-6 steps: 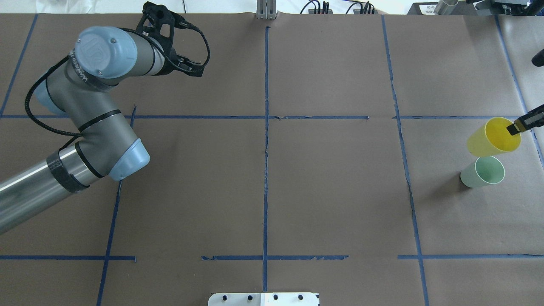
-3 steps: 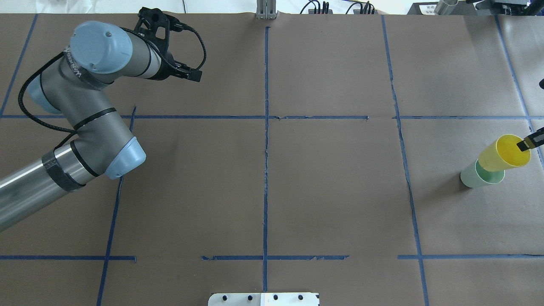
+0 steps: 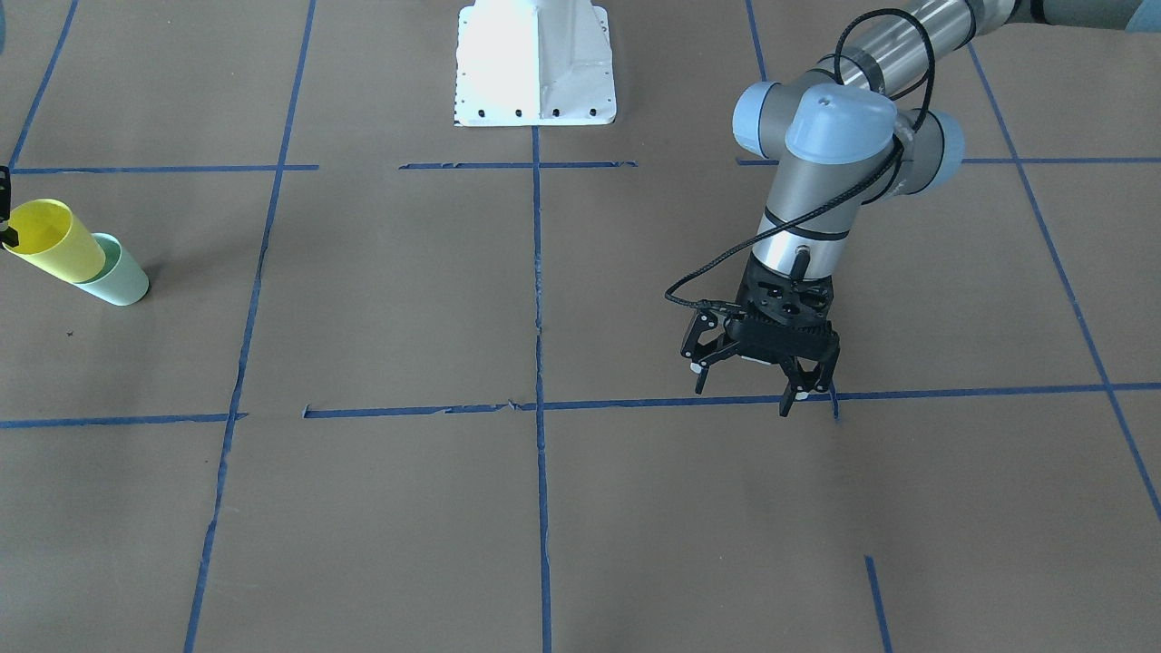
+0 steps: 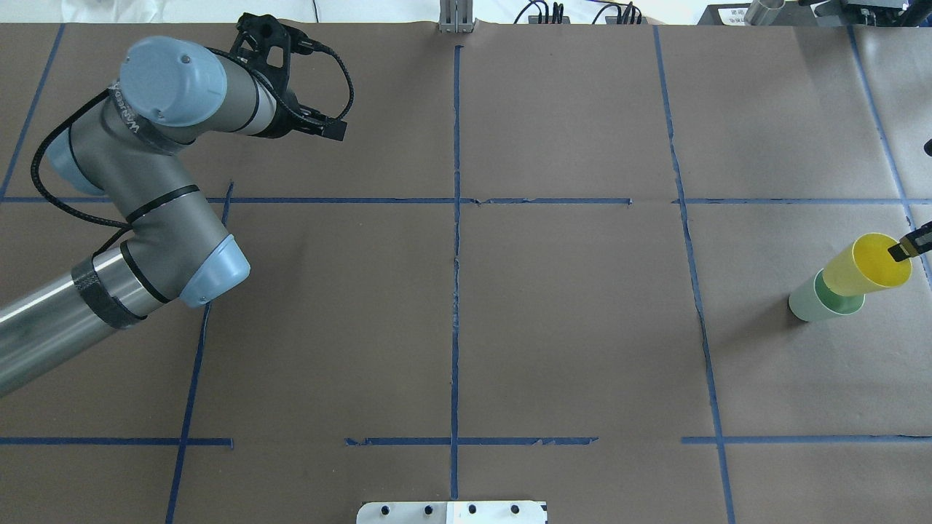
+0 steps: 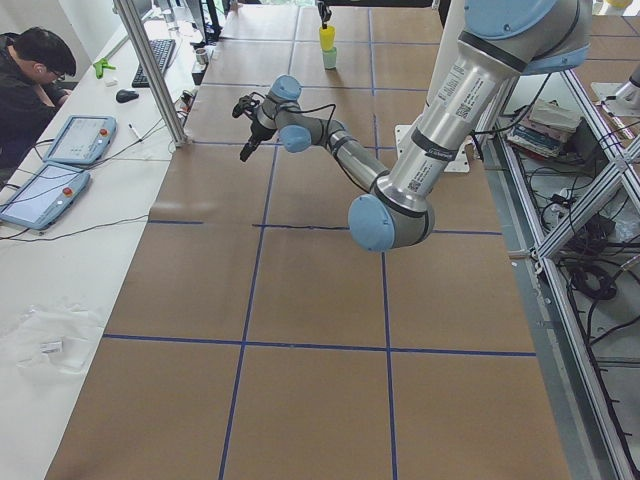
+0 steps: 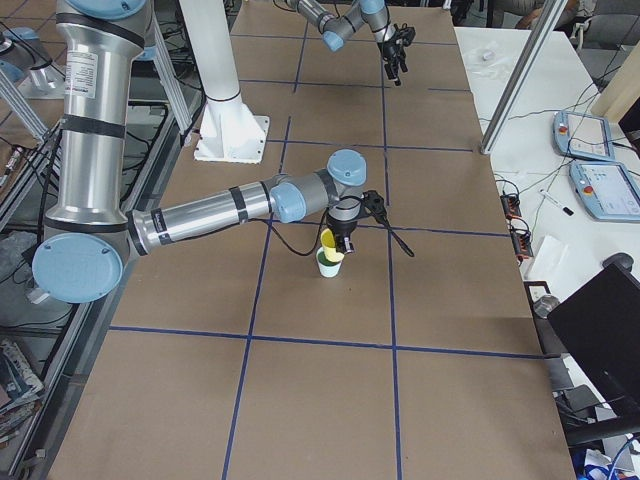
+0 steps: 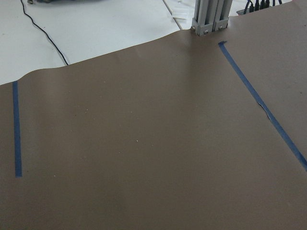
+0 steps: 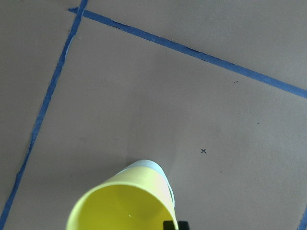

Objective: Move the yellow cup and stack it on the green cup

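Observation:
The yellow cup (image 4: pixel 859 268) is held about upright, its base inside the green cup (image 4: pixel 807 306), which stands upright on the paper. My right gripper (image 4: pixel 906 249) is shut on the yellow cup's rim at the far right edge; only a fingertip shows there. The right wrist view looks down into the yellow cup (image 8: pixel 122 208), with the green cup's rim (image 8: pixel 152 167) just behind. My left gripper (image 3: pixel 744 395) is open and empty, hanging above the table far from both cups (image 3: pixel 54 243).
Brown paper with blue tape grid lines covers the table (image 4: pixel 568 327). The white robot base plate (image 3: pixel 535 63) sits at the near edge. An aluminium post (image 4: pixel 456 16) and cables stand at the far edge. An operator (image 5: pixel 30 80) sits beside the table.
My right gripper carried the yellow cup from behind the green cup to over it and lowered its base into it. My left arm drew back a little, then stayed still.

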Action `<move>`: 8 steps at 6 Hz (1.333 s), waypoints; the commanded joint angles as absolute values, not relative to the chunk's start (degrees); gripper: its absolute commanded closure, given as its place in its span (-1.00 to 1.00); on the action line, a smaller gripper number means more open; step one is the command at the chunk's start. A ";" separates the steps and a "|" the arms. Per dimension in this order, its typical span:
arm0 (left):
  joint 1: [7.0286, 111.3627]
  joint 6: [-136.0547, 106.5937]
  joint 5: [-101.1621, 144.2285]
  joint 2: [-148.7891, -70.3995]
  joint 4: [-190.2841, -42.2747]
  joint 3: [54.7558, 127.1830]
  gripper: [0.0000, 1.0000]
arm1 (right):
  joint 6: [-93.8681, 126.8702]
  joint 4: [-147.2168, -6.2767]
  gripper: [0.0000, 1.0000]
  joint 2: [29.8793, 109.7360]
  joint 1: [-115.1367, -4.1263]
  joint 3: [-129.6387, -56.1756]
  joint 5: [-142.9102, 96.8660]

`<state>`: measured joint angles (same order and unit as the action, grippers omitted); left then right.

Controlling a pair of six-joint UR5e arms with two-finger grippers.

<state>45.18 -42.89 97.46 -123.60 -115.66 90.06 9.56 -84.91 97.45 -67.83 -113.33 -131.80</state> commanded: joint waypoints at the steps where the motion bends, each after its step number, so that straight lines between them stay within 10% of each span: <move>1: 45.18 -42.89 97.47 -123.66 -115.66 90.09 -1.00 | 9.75 -84.99 1.00 97.38 -67.76 -113.29 -131.92; 3: 45.18 -42.89 97.47 -123.84 -115.75 90.09 -1.00 | 9.84 -85.08 0.96 97.38 -67.76 -113.29 -131.92; 4: 45.26 -42.89 97.47 -123.84 -115.75 90.09 -1.00 | 10.37 -85.08 -0.70 97.38 -67.68 -113.29 -132.01; 5: 45.26 -42.89 97.47 -123.84 -115.75 90.09 -1.00 | 10.46 -84.99 -0.99 97.38 -67.68 -113.29 -132.10; 8: 45.35 -42.72 97.56 -123.84 -115.58 90.09 -1.00 | 9.94 -85.08 -1.00 97.29 -67.85 -113.64 -132.10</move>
